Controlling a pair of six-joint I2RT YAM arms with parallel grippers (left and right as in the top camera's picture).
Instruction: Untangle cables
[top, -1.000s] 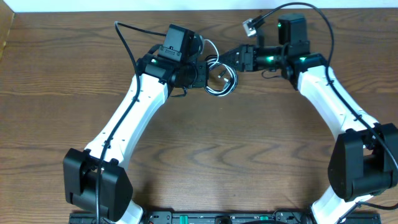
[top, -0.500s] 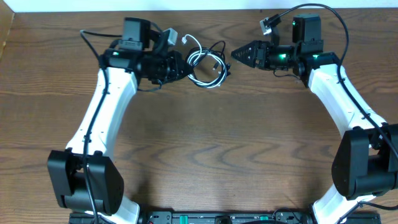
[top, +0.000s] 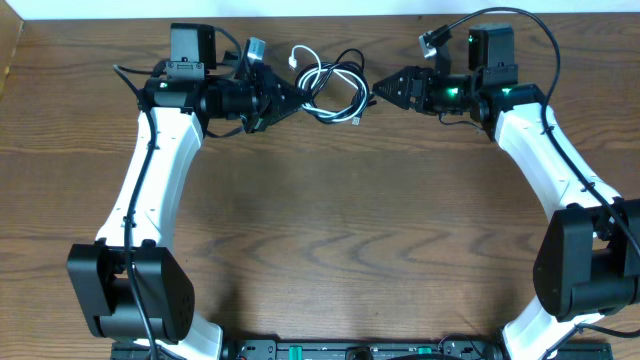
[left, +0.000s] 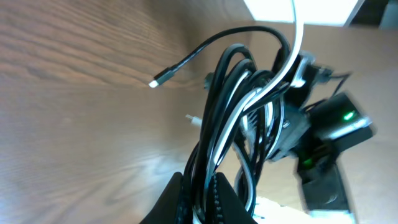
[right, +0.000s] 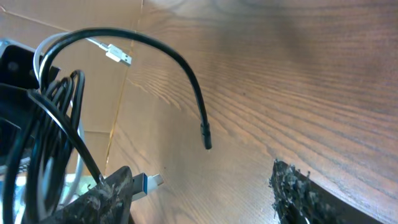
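Overhead puts the cables (top: 330, 85) at the far side of the table (top: 330, 230), a loose knot of loops slung between your two arms, and they are not yet separated. Your left gripper (top: 283, 95) is clamped tight on the bundle. Its wrist view shows several black strands and the white cable (left: 296, 37) pinched together in the closed jaws, and the bundle appears held up off the wood. Your right gripper (top: 384, 90) sits just beside the other side of the knot with its jaws well apart. A black strand runs against one finger (right: 106, 193), but nothing lies between the jaws, so it has hold of nothing.

My judgement is that you are early in the job. The white cable threads through the black loops, and no cord lies by itself on the table. A few ends do hang free: a black end (right: 207, 140), a white plug (right: 118, 56) and a blue-tipped plug (right: 149, 182). What remains is to take one strand with the free gripper, draw it out of the knot, and lay each cord apart.

You will find no brand, label or writing that can be read; only green lights (top: 452, 93) glow on the arms
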